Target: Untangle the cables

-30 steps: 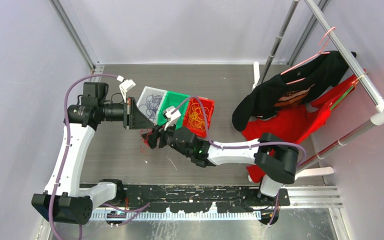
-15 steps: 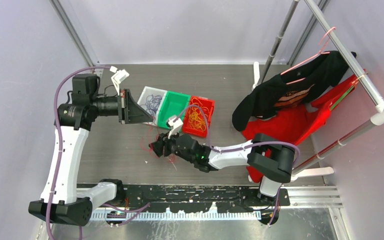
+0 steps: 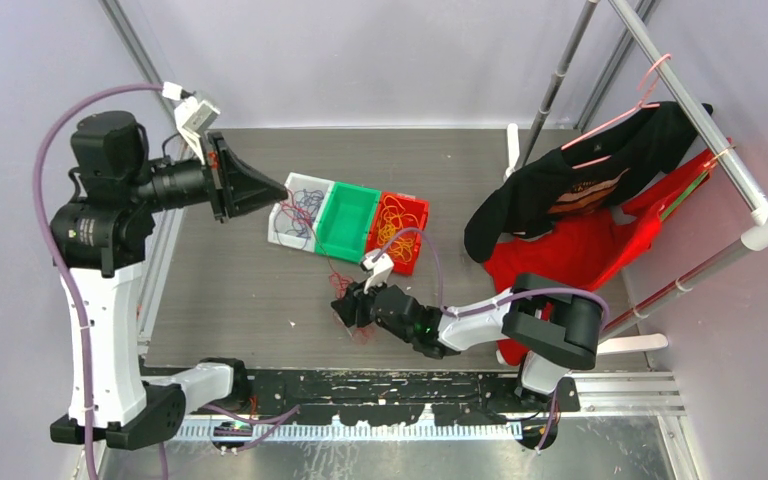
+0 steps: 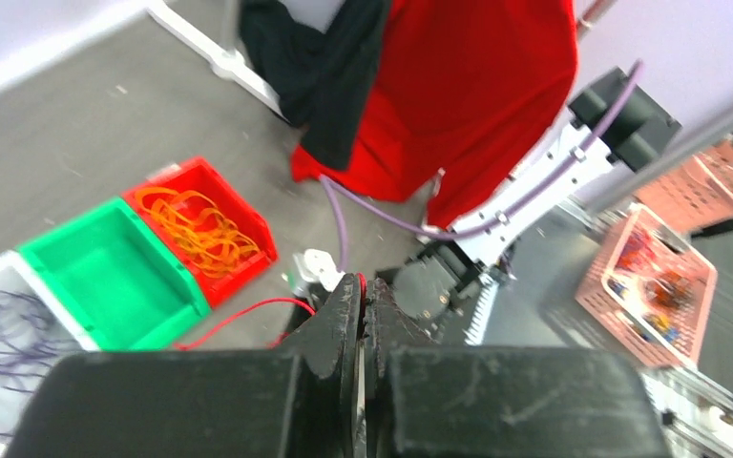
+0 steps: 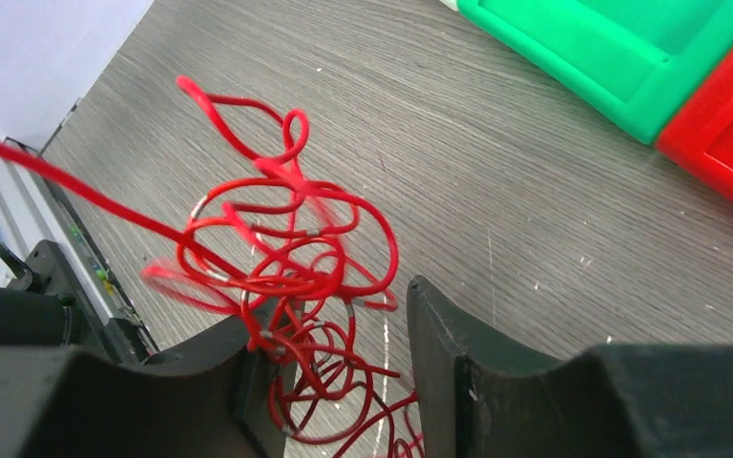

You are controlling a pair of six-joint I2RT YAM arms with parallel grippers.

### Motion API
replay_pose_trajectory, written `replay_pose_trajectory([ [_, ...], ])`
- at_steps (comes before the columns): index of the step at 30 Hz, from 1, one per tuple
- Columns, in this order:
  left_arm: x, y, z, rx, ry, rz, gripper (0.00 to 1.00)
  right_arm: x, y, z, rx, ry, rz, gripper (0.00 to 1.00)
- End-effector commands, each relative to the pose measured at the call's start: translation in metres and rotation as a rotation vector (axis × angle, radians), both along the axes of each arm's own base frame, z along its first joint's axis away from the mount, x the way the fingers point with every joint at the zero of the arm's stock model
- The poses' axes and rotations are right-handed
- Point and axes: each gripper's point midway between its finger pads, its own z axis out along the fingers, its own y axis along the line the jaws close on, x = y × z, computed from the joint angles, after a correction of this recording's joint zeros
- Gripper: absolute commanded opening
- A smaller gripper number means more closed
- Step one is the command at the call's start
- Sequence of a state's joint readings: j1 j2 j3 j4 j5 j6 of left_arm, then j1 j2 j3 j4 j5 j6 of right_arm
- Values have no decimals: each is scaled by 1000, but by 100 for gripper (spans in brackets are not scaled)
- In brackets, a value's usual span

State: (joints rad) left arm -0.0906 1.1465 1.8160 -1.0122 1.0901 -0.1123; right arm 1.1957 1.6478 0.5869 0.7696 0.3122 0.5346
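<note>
A tangle of red cables (image 5: 291, 272) hangs above the table between the spread fingers of my right gripper (image 5: 334, 310), which sits low over the table (image 3: 348, 310). My left gripper (image 3: 285, 188) is raised at the back left and shut on one red cable strand (image 4: 248, 310), pinched at its tips (image 4: 363, 282). This strand runs taut down to the tangle (image 3: 358, 328). Purple cables (image 3: 300, 207) lie in a white bin. Orange-yellow cables (image 3: 398, 222) lie in a red bin.
A green bin (image 3: 347, 217) stands between the white and red ones, with nothing showing in it. A rack with a black garment (image 3: 560, 190) and a red one (image 3: 580, 255) stands at the right. A pink basket (image 4: 663, 286) sits beyond the near rail.
My left gripper has risen with the red strand, pulling it out. My right gripper has moved nearer, rightward and down towards the table with the tangle.
</note>
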Motion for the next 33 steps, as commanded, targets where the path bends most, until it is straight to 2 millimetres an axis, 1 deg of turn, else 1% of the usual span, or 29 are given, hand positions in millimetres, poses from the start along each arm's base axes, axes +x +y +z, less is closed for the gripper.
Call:
replay_pose_trajectory([
  [1, 13, 12, 35, 51, -198, 121, 0, 6, -6, 13, 58, -17, -49, 49],
  [6, 20, 27, 76, 74, -372, 250, 0, 2, -13, 0, 46, 6, -54, 48],
  [9, 28, 40, 95, 90, -465, 358, 0, 1, -16, -7, 45, 22, -58, 48],
  [12, 46, 67, 115, 110, -565, 556, 0, -1, -19, -12, 40, 34, -60, 48],
  [13, 50, 78, 125, 106, -613, 629, 0, -2, -20, -13, 38, 38, -61, 48],
  [14, 52, 88, 139, 92, -670, 700, 0, -2, -20, -14, 40, 41, -61, 48],
  [16, 52, 106, 155, 74, -727, 812, 0, -3, -22, -16, 37, 48, -61, 47],
  [18, 53, 113, 161, 62, -747, 863, 0, -5, -24, -18, 35, 57, -62, 46],
  [19, 52, 113, 162, 60, -751, 861, 0, -6, -25, -20, 30, 61, -61, 46],
  [22, 51, 99, 148, 84, -719, 770, 0, -8, -28, -22, 22, 66, -55, 45],
  [24, 53, 98, 138, 99, -689, 758, 0, -8, -28, -21, 19, 66, -54, 45],
  [25, 55, 101, 138, 104, -689, 778, 0, -8, -28, -20, 16, 66, -52, 43],
  [26, 57, 106, 141, 104, -704, 810, 0, -9, -27, -20, 11, 69, -46, 41],
  [27, 57, 112, 148, 99, -734, 847, 0, -10, -27, -20, 1, 72, -40, 39],
  [30, 60, 130, 172, 86, -827, 960, 0, -11, -28, -28, -32, 89, -41, 24],
  [31, 61, 136, 181, 81, -857, 994, 0, -16, -27, -31, -37, 103, -17, 20],
  [33, 63, 145, 191, 92, -899, 1049, 0, -19, -29, -37, -44, 119, -11, 16],
])
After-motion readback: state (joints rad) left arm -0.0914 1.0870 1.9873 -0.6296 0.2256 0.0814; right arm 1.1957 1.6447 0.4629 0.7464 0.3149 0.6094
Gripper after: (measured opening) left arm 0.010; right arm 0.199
